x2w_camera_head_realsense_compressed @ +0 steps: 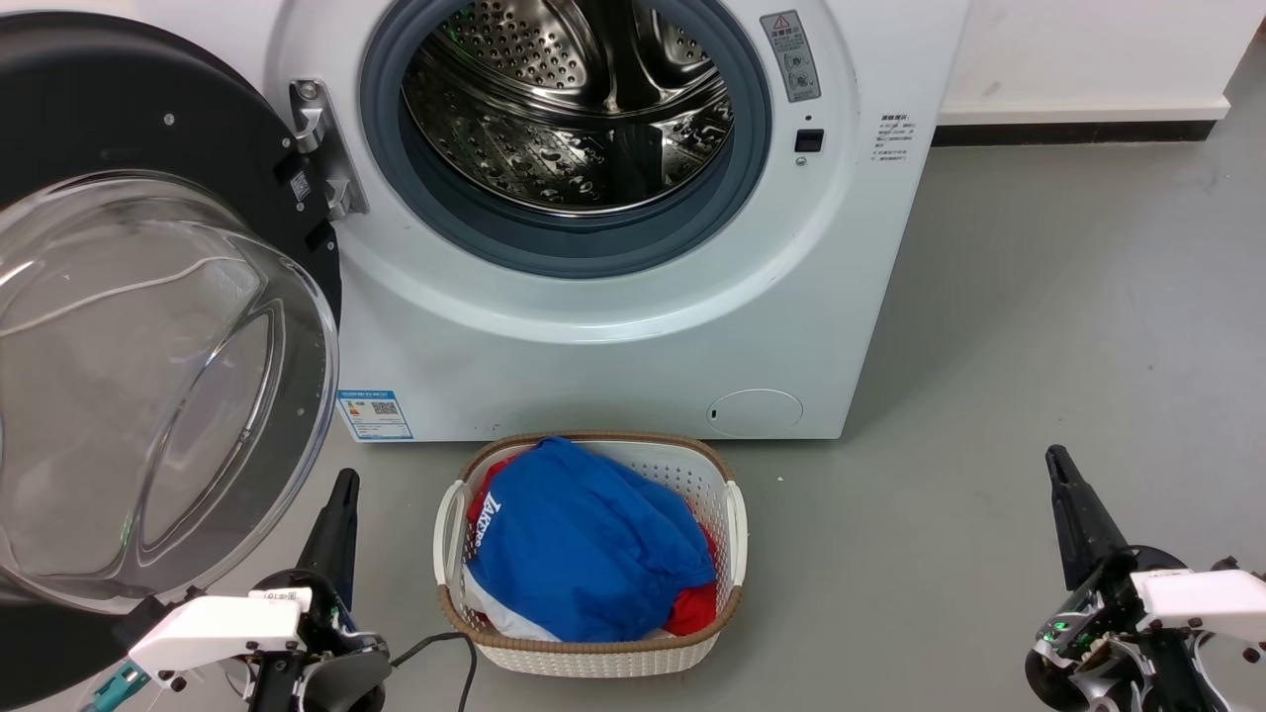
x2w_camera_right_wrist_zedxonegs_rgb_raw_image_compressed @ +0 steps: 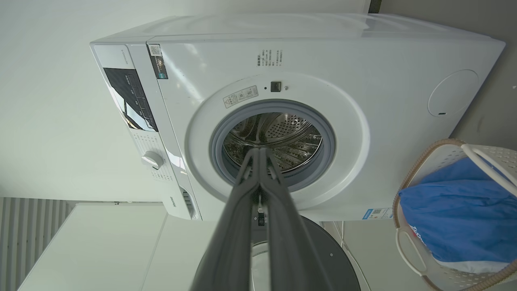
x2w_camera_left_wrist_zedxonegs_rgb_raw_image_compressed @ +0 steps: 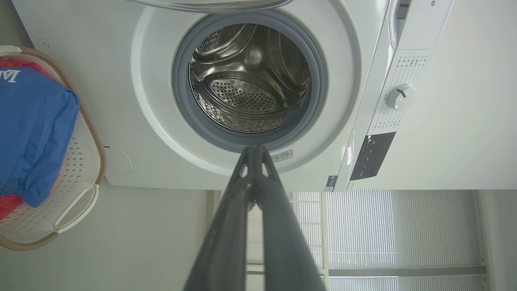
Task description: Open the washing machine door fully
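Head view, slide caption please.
Washing machine door open beside the drum, laundry basket in front, left gripper and right gripper shut.

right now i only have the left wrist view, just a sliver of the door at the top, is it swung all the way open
Observer: In the head view the washing machine door stands swung wide on its hinge, off to the left of the drum opening.
Operator: ok is my left pincer on it
Observer: The left pincer is shut and empty. It points up close beside the door's lower right rim and is not gripping it.
Operator: and the right one
Observer: The right pincer is shut over bare floor, far to the right of the laundry basket.
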